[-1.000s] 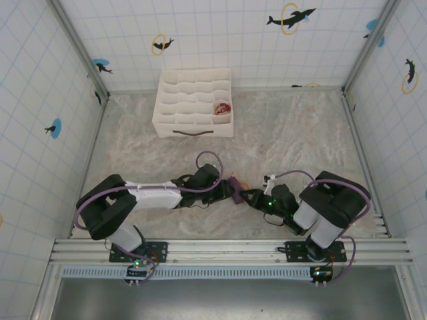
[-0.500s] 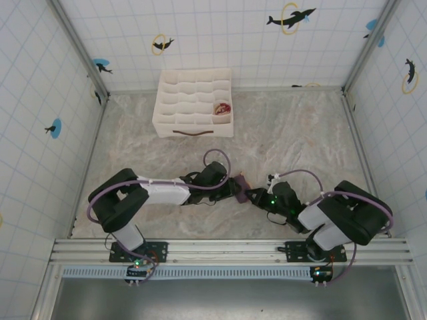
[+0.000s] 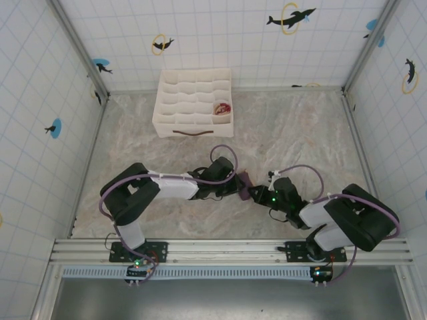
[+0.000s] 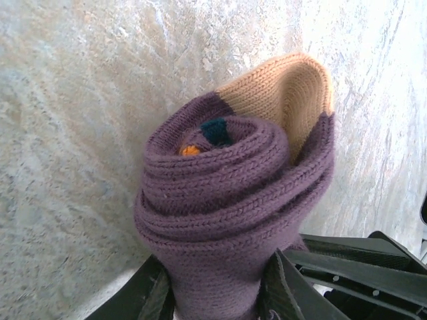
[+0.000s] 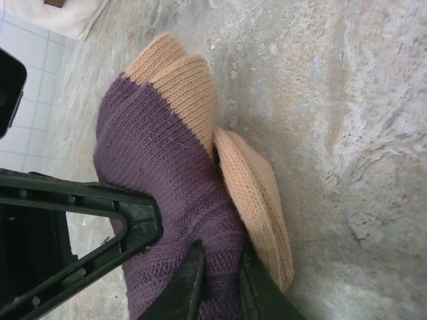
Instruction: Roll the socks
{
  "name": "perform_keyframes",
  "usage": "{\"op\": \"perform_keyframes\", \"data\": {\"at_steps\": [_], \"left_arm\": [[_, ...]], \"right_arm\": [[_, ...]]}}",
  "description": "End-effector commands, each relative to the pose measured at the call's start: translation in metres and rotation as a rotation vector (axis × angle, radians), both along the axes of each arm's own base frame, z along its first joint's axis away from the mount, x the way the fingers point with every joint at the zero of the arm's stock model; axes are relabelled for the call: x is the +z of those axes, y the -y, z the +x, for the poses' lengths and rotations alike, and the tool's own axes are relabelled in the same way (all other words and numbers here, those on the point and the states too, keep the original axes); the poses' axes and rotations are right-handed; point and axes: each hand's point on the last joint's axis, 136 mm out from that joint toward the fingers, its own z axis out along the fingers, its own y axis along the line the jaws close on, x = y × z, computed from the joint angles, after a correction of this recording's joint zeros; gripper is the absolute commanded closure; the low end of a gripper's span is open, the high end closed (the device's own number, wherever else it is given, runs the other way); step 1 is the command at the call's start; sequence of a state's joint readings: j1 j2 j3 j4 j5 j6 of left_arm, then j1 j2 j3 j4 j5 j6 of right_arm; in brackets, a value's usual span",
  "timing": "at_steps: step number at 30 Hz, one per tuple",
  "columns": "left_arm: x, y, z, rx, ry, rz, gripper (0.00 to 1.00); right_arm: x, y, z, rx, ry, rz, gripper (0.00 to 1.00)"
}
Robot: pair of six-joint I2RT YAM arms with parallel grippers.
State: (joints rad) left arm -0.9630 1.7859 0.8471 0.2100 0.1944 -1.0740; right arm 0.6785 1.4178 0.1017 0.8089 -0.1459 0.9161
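The purple sock [image 4: 233, 193] is wound into a tight roll, with its tan toe [image 4: 287, 93] sticking out and an orange and dark spot at the core. My left gripper [image 4: 217, 287] is shut on the roll's lower part, one finger on each side. In the right wrist view the same purple sock [image 5: 160, 153] lies on the table, and my right gripper [image 5: 220, 273] pinches its fabric beside the tan toe [image 5: 253, 193]. From above, both grippers meet at the sock [image 3: 245, 188] in the near middle of the table. A beige and red sock [image 3: 222, 108] sits bundled in a box compartment.
A white gridded organiser box [image 3: 193, 103] stands at the back of the marbled table [image 3: 300, 133]. Tiled walls close in the left, right and far sides. A finger of the left gripper [image 5: 100, 200] crosses the right wrist view, close to the sock.
The left gripper has closed in on the purple roll. Both grippers and the sock have shifted a little to the right, and both elbows have swung rightward.
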Motion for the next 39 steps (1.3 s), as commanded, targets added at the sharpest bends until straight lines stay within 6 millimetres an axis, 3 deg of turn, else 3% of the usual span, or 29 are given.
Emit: {"op": "perform_keyframes", "data": {"at_steps": [1,3,6,9,23,29,37,39], "left_arm": [[-0.044,-0.022,-0.012,-0.004,-0.073,0.16,0.69],[-0.047,-0.021,-0.012,-0.017,-0.075,0.171,0.66],[-0.051,-0.018,-0.013,-0.037,-0.081,0.173,0.47],[-0.054,-0.019,-0.014,-0.042,-0.087,0.181,0.45],[-0.073,-0.019,-0.013,-0.063,-0.098,0.213,0.61],[-0.082,-0.028,-0.009,-0.067,-0.108,0.257,0.96],[-0.082,-0.047,-0.005,-0.142,-0.068,0.375,1.0],[-0.073,-0.038,0.003,-0.142,-0.05,0.361,1.0]], "right_arm": [[-0.08,0.057,-0.066,0.072,-0.286,-0.341,0.81],[-0.073,0.049,-0.063,0.113,-0.263,-0.327,0.78],[-0.068,0.044,-0.06,0.146,-0.245,-0.324,0.83],[-0.07,0.047,-0.06,0.153,-0.265,-0.335,0.88],[-0.087,0.063,-0.072,0.157,-0.324,-0.337,0.93],[-0.068,0.054,-0.064,0.174,-0.28,-0.257,0.68],[-0.025,0.058,-0.029,0.116,-0.176,-0.216,0.48],[-0.016,0.057,-0.022,0.116,-0.16,-0.207,0.46]]}}
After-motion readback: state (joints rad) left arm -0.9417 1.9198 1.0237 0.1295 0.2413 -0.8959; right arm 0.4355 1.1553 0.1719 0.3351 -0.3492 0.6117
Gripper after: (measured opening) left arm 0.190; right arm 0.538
